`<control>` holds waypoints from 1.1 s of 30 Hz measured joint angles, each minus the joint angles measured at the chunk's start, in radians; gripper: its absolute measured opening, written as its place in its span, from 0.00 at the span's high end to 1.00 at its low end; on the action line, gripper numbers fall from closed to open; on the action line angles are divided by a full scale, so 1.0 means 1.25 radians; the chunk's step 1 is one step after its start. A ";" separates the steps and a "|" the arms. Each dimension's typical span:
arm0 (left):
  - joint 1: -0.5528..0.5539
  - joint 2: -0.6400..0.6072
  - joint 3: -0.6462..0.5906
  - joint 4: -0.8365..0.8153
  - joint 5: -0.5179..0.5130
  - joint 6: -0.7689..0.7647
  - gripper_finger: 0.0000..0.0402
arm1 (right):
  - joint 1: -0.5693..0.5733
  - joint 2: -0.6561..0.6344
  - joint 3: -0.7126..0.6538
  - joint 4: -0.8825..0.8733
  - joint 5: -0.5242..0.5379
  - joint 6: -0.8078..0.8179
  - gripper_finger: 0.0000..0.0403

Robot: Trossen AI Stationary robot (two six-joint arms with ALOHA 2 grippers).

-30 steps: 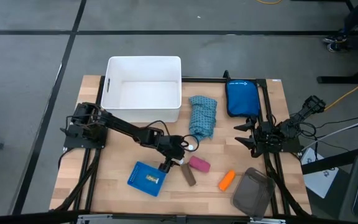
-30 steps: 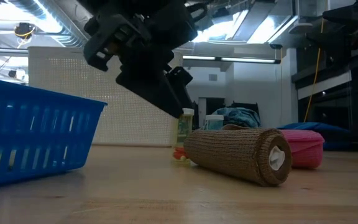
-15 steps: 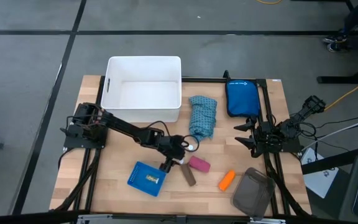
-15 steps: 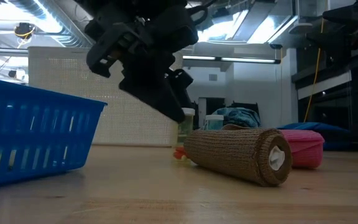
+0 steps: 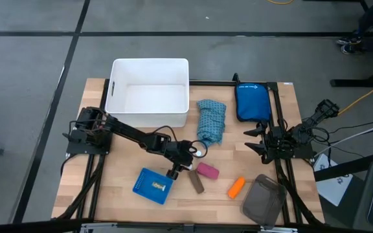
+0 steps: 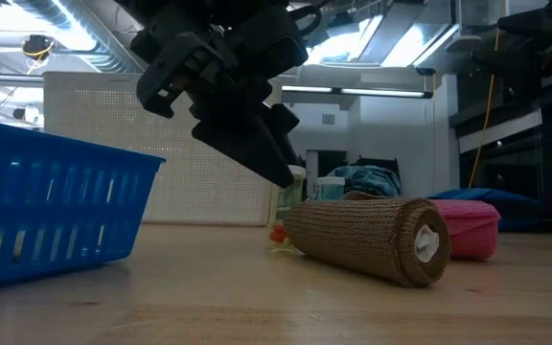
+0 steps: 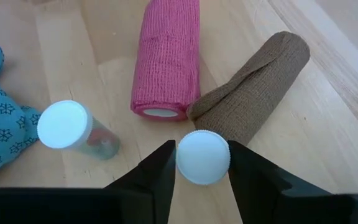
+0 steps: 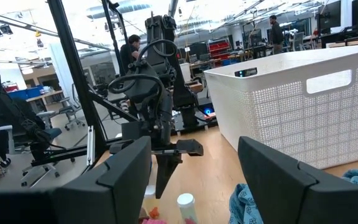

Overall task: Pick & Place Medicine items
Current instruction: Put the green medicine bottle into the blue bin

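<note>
My left gripper [image 5: 184, 166] is at mid-table, shut on a small clear vial with a white cap [image 7: 202, 157]. A second white-capped vial [image 7: 73, 127] stands upright close by. Past the gripper, a pink bandage roll [image 7: 166, 62] and a brown roll [image 7: 253, 87] lie side by side on the wood; they also show in the high view [image 5: 207, 171] [image 5: 196, 182]. An orange tube [image 5: 236, 187] lies farther right. My right gripper [image 5: 251, 139] waits open at the table's right side. My left gripper pinches the vial's white cap [image 7: 185, 163] between its two fingers, one on each side of the cap. The fingers come slanting down from the table's left. In the low view the vial [image 6: 288, 199] stands about upright below the fingers; I cannot tell whether its bottom touches the table.
A small blue basket [image 5: 153, 186] sits near the front, left of the rolls. A white bin [image 5: 149, 90] stands at the back, with a blue patterned cloth [image 5: 211, 120] and a blue pouch [image 5: 251, 100] to its right. A grey container [image 5: 264, 200] sits at the front right.
My left gripper has sunk a little over the vial beside the brown roll. The rolls and the basket have stayed where they were.
</note>
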 joint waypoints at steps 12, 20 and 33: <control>0.000 -0.022 0.014 -0.053 0.000 0.021 0.71 | 0.000 0.000 0.000 -0.011 0.000 0.017 0.39; -0.011 -0.098 0.084 -0.223 0.000 0.042 0.72 | 0.000 0.002 0.000 -0.020 0.000 0.023 0.39; -0.129 -0.295 0.088 -0.486 0.099 -0.121 0.72 | 0.000 0.002 0.000 -0.026 0.000 0.027 0.39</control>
